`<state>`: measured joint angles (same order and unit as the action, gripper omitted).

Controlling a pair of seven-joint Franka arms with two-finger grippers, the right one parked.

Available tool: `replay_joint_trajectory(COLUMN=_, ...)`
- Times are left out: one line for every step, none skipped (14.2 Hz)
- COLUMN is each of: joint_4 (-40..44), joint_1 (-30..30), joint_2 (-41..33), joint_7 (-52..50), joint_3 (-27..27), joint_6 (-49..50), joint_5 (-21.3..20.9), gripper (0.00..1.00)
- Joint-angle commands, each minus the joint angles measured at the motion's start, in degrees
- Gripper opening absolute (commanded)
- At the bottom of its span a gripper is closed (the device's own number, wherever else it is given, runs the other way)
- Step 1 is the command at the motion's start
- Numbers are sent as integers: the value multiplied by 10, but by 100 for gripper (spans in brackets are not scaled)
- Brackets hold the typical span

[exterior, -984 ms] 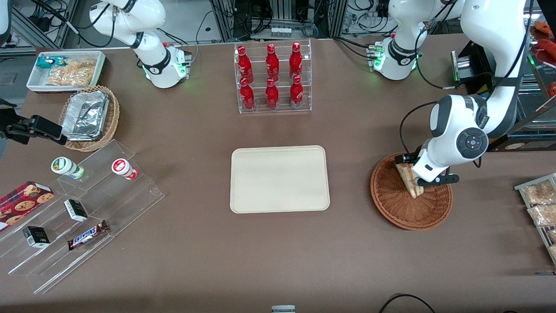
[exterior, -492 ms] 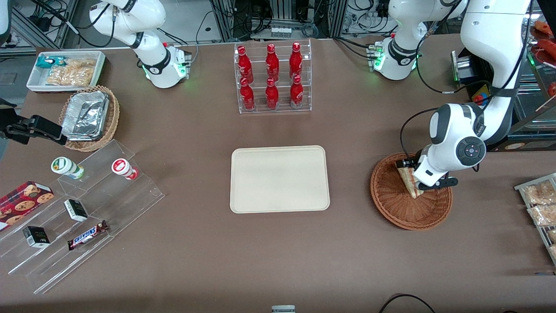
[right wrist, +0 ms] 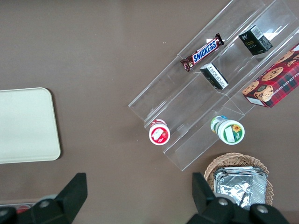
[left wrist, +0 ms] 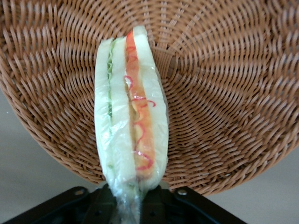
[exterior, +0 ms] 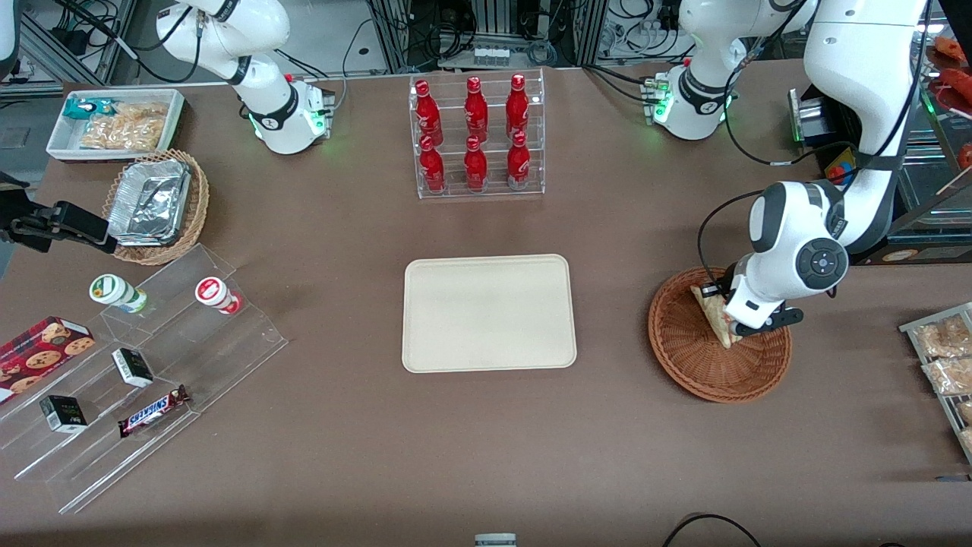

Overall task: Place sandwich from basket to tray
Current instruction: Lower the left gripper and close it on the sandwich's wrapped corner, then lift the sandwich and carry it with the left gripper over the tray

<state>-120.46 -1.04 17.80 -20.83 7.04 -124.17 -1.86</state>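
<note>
Nearest the front camera among the task's things, the round reddish-brown basket (exterior: 718,357) sits on the brown tabletop (exterior: 486,448) toward the working arm's end. The hand (exterior: 730,325) is down in the basket, clamped on the sandwich (exterior: 714,313); the wrist view shows the wrapped wedge (left wrist: 131,116) pinched at its end between the dark fingers (left wrist: 100,205), bread and red-orange filling edge-on, with the wicker weave (left wrist: 224,93) under it. Whether the sandwich rests on the weave or hangs just above it cannot be told. The cream tray (exterior: 488,313) lies bare at the tabletop's middle, well apart from the basket. Farther from the camera, a clear rack of red bottles (exterior: 476,137) stands upright.
</note>
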Motion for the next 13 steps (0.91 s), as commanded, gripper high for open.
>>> replay_joint_trajectory(joint_4=22, joint_1=-1, joint_2=-7, joint_7=-8, joint_3=1, joint_6=1, joint_5=6, gripper=7)
replay_joint_trajectory(joint_4=34, joint_1=-1, joint_2=-8, joint_7=-8, joint_3=2, joint_6=13, joint_5=6, gripper=7)
replay_joint_trajectory(joint_4=51, joint_1=0, joint_2=-11, joint_7=-7, joint_3=2, joint_6=32, joint_5=6, gripper=7)
replay_joint_trajectory(joint_4=74, joint_1=3, joint_2=-16, joint_7=-6, joint_3=3, joint_6=58, joint_5=8, gripper=7)
replay_joint_trajectory(joint_4=94, joint_1=3, joint_2=-18, joint_7=-4, joint_3=3, joint_6=80, joint_5=14, gripper=7)
replay_joint_trajectory(joint_4=116, joint_1=6, joint_2=-18, joint_7=-4, joint_3=5, joint_6=102, joint_5=19, gripper=7)
replay_joint_trajectory(joint_4=134, joint_1=10, joint_2=-18, joint_7=-4, joint_3=14, joint_6=123, joint_5=19, gripper=7)
replay_joint_trajectory(joint_4=152, joint_1=10, joint_2=-18, joint_7=-9, joint_3=32, joint_6=147, joint_5=20, gripper=7)
replay_joint_trajectory(joint_4=166, joint_1=11, joint_2=-18, joint_7=-27, joint_3=52, joint_6=161, joint_5=24, gripper=7)
replay_joint_trajectory(joint_4=175, joint_1=11, joint_2=-16, joint_7=-59, joint_3=74, joint_6=162, joint_5=26, gripper=7)
replay_joint_trajectory(joint_4=187, joint_1=12, joint_2=-12, joint_7=-87, joint_3=97, joint_6=162, joint_5=26, gripper=8)
replay_joint_trajectory(joint_4=200, joint_1=21, joint_2=-4, joint_7=-111, joint_3=116, joint_6=161, joint_5=23, gripper=8)
replay_joint_trajectory(joint_4=215, joint_1=42, joint_2=6, joint_7=-142, joint_3=123, joint_6=159, joint_5=19, gripper=8)
